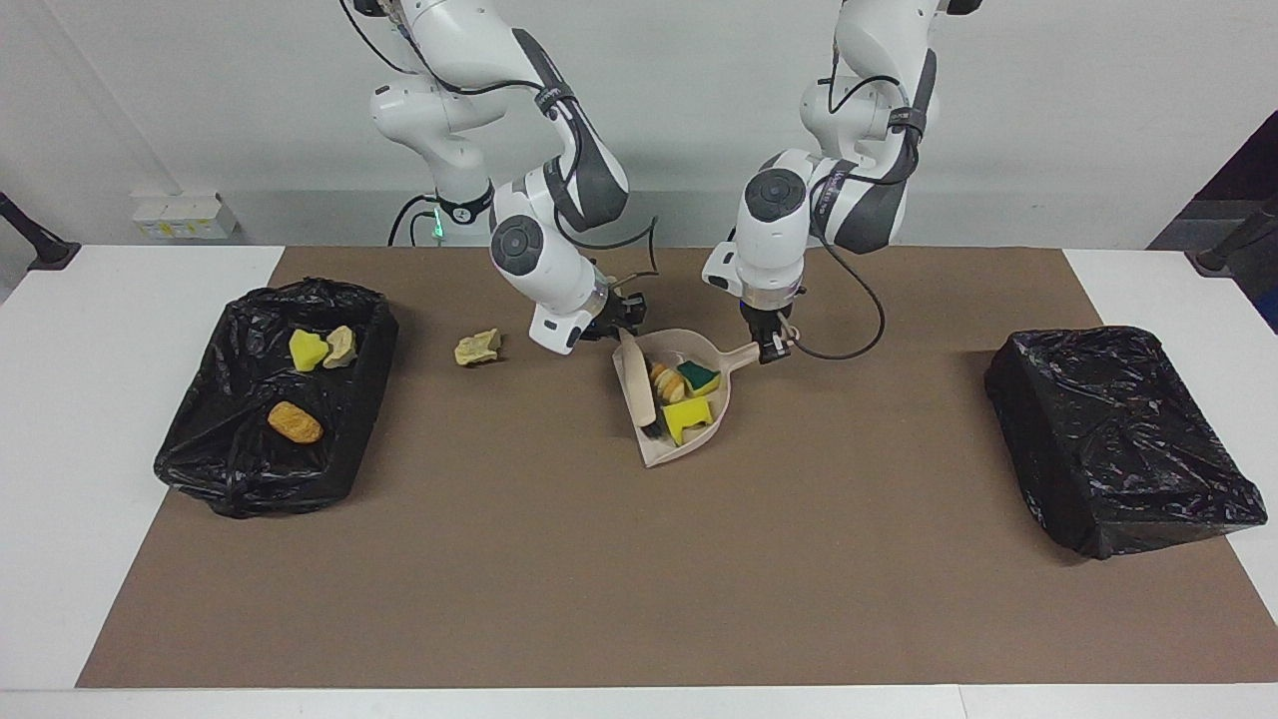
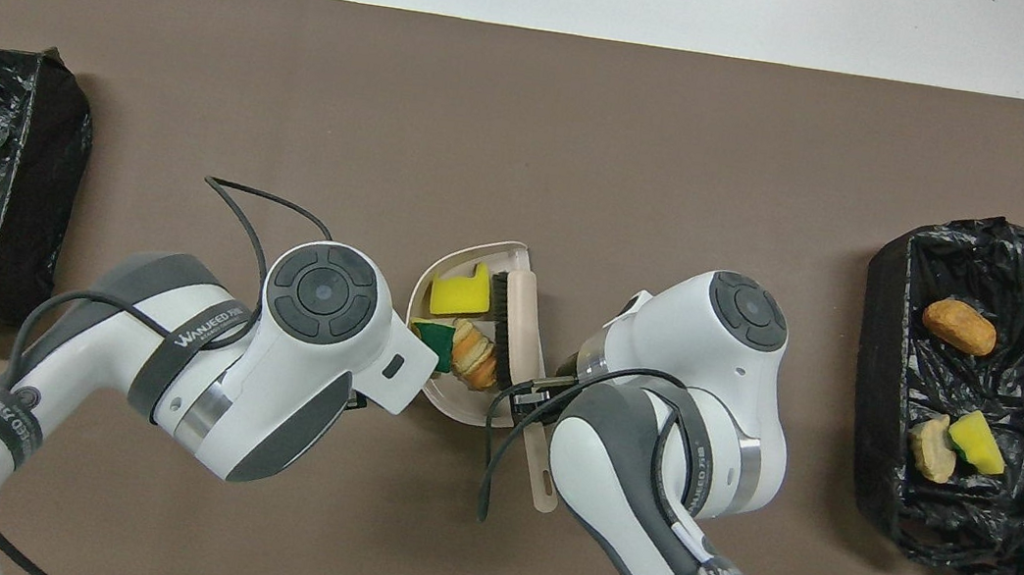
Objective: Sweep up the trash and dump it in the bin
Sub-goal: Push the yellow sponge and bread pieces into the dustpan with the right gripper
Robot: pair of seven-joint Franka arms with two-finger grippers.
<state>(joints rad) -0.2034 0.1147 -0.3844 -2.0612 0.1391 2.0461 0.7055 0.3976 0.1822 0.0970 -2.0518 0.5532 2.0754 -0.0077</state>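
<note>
Three pieces of trash are seen in the dustpan (image 1: 715, 414): a yellow sponge (image 1: 688, 416) toward the pan's open edge, a green-backed sponge (image 1: 699, 377) nearer the handle, and a tan bread lump (image 1: 666, 381) between them, against the brush (image 1: 636, 384). The brush lies along the pan's open edge, its black bristles turned into the pan and touching the pieces. A pale yellow wad (image 1: 478, 347) lies alone on the brown mat (image 1: 639, 559), between the dustpan and the open bin (image 1: 250, 469). In that bin, at the right arm's end of the tabletop (image 1: 100, 350), three more pieces are held: a yellow sponge piece (image 1: 308, 350) touching a tan lump (image 1: 340, 345), and an orange lump (image 1: 295, 422) apart from them.

The brush handle is clamped in the right gripper (image 1: 617, 327), at the corner of the pan nearest the robots. The dustpan's handle is clamped in the left gripper (image 1: 769, 347), with the pan resting on the mat.

A second black bag-covered bin (image 1: 1118, 439) stands well apart, at the left arm's end of the tabletop.
</note>
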